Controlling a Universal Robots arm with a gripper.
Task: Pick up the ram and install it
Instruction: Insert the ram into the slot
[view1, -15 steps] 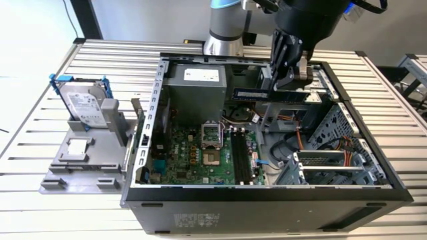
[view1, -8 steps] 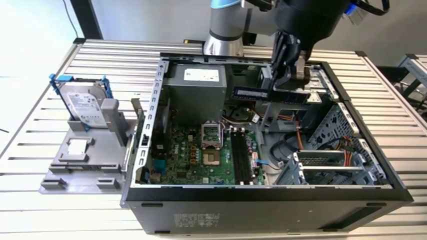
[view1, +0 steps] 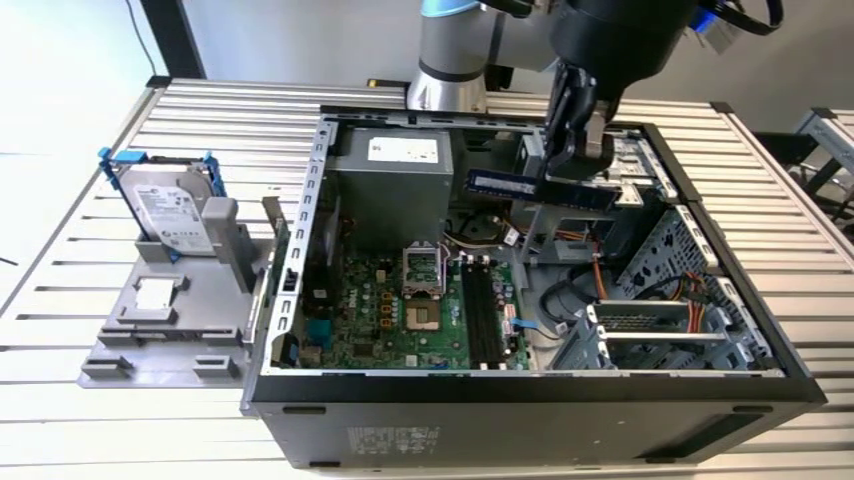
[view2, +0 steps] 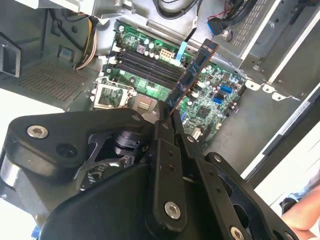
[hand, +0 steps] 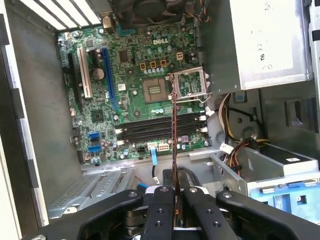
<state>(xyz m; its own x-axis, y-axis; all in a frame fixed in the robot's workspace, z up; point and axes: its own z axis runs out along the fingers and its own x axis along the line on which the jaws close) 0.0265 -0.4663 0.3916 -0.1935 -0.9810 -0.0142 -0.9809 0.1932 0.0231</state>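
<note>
The ram (view1: 507, 184) is a narrow dark stick with a blue label, held level in the air over the open computer case. My gripper (view1: 582, 172) is shut on it near its middle. In the second wrist view the ram (view2: 193, 74) juts out from between the black fingers (view2: 164, 131) towards the green motherboard. In the first wrist view the ram (hand: 175, 140) shows edge-on above the long black slots (hand: 160, 127), and my gripper (hand: 175, 192) clamps it. Those slots (view1: 481, 315) lie well below the stick.
The case wall (view1: 300, 250) rings the motherboard (view1: 387, 320). A grey power supply (view1: 400, 165) fills the back. A drive cage (view1: 667, 325) and cables sit on the exterior view's right. A hard drive in a blue frame (view1: 167, 205) stands on a grey holder outside the case.
</note>
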